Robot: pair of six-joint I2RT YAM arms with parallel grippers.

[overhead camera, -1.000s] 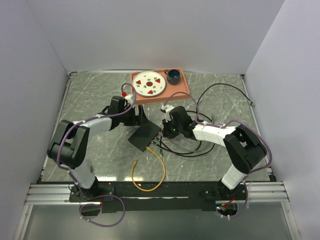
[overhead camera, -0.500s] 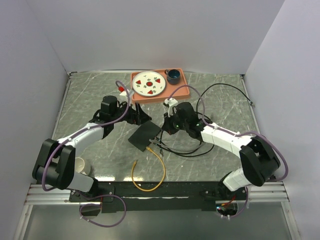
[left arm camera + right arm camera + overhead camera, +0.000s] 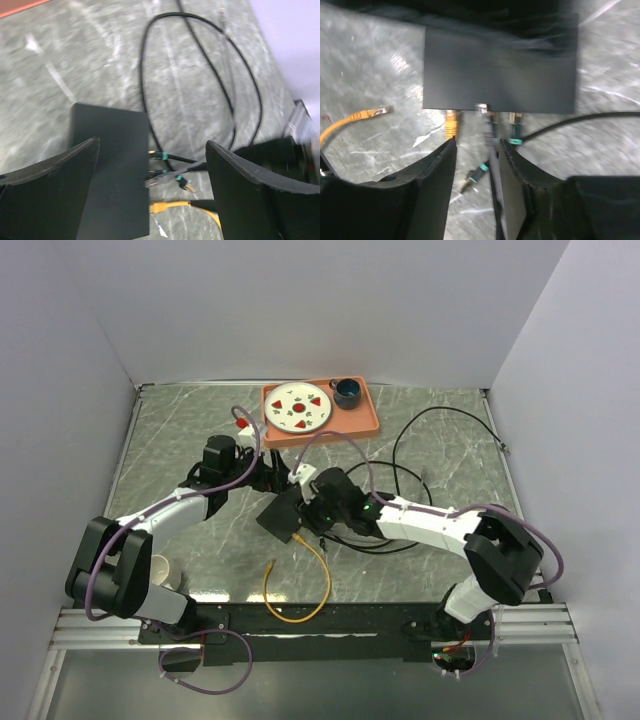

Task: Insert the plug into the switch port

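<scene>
The flat black switch box [image 3: 285, 508] lies mid-table. Its port edge [image 3: 481, 107] faces my right gripper [image 3: 477, 141]. A grey plug [image 3: 481, 108] has its tip at that edge. Its grey cable runs straight back along my right finger [image 3: 512, 190], with the jaws set narrow. The same plug [image 3: 157, 181] hangs raised at the box edge in the left wrist view. A yellow plug [image 3: 450, 125] and black teal-banded plugs [image 3: 515, 131] sit in neighbouring ports. My left gripper [image 3: 151, 144] is wide open over the box [image 3: 110, 150], holding nothing.
An orange tray [image 3: 370, 425] with a plate and a dark mug stands at the back. Black cables [image 3: 420, 470] loop to the right of the box. A yellow cable [image 3: 300, 585] curls in front. A loose teal-banded plug [image 3: 472, 177] lies on the table. A white cup [image 3: 160, 570] stands behind my left arm.
My right gripper has moved left, bringing the grey plug up to the box's port edge. My left arm has raised its elbow and its gripper in the last second.
</scene>
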